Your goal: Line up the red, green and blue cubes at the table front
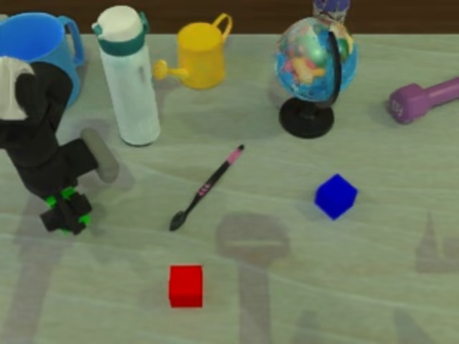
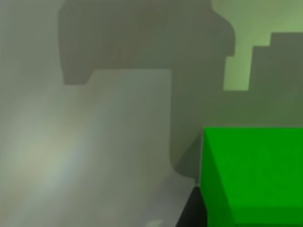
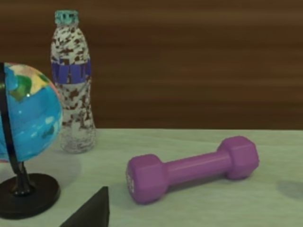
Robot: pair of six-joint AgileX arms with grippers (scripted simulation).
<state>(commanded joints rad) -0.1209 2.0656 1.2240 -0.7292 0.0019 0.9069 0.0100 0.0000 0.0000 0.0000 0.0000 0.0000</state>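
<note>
The green cube [image 2: 253,175] fills the near corner of the left wrist view, pressed against one dark finger [image 2: 191,213]. From above, only slivers of the green cube [image 1: 69,192] show inside my left gripper [image 1: 67,209], which is shut on it at the table's left. The red cube [image 1: 186,285] rests near the front, left of centre. The blue cube [image 1: 336,195] lies right of centre, farther back. My right arm is outside the top view. In its wrist view my right gripper [image 3: 135,220] shows one dark fingertip [image 3: 92,213] with nothing beside it.
Along the back stand a light-blue mug [image 1: 39,43], a white bottle [image 1: 129,75], a yellow watering can [image 1: 199,54], a globe [image 1: 312,64] and a purple dumbbell [image 1: 423,99]. A black brush [image 1: 208,188] lies mid-table. A patterned bottle [image 3: 72,85] stands behind the globe.
</note>
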